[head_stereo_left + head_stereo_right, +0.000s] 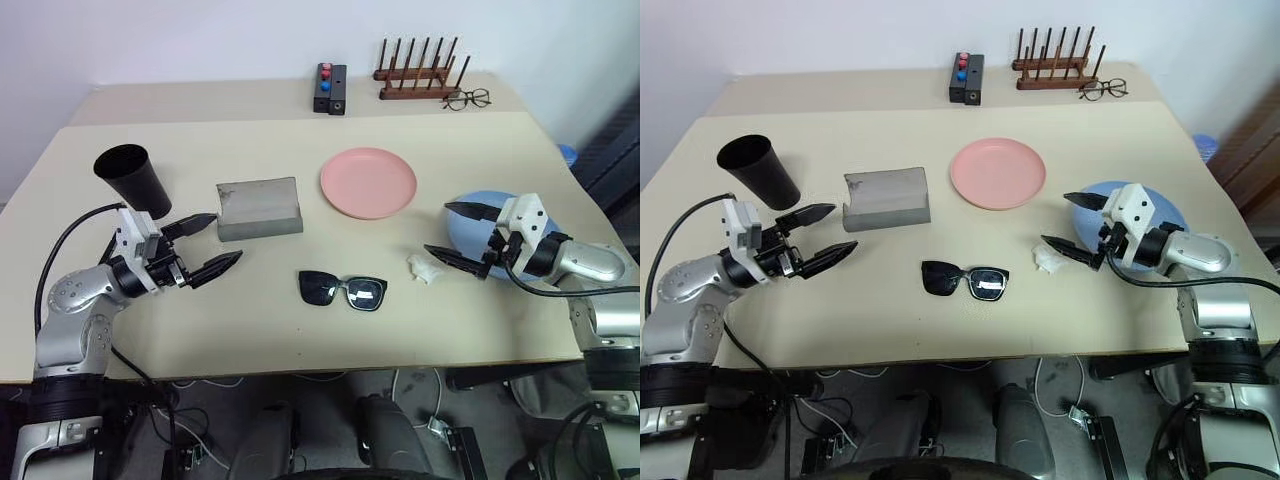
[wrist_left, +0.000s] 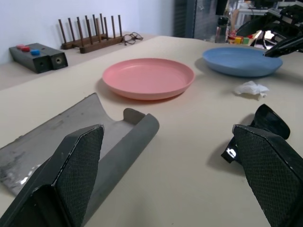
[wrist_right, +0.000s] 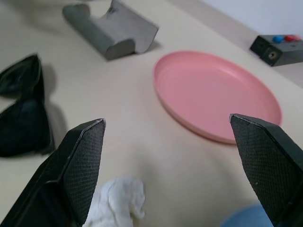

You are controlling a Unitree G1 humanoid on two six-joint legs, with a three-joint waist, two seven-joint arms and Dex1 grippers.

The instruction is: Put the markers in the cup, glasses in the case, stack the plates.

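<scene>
Now, by item:
Black thick-framed sunglasses: flat on beige table, front centre.
Grey felt case: behind sunglasses, toward the left.
Tall black plastic cup: far left.
Salmon pink round plate: right of case.
Light blue plate: under right gripper.
Left gripper: fingers wide apart, empty.
Right gripper: fingers spread, empty, white tissue wad just beside.

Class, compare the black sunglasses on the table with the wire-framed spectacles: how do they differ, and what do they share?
The sunglasses have a thick black frame and dark lenses; the spectacles have a thin wire frame and clear lenses. The sunglasses lie near the table's front edge, between the two hands; the spectacles lie at the far edge beside the wooden rack. Both rest on the table, untouched.
</scene>
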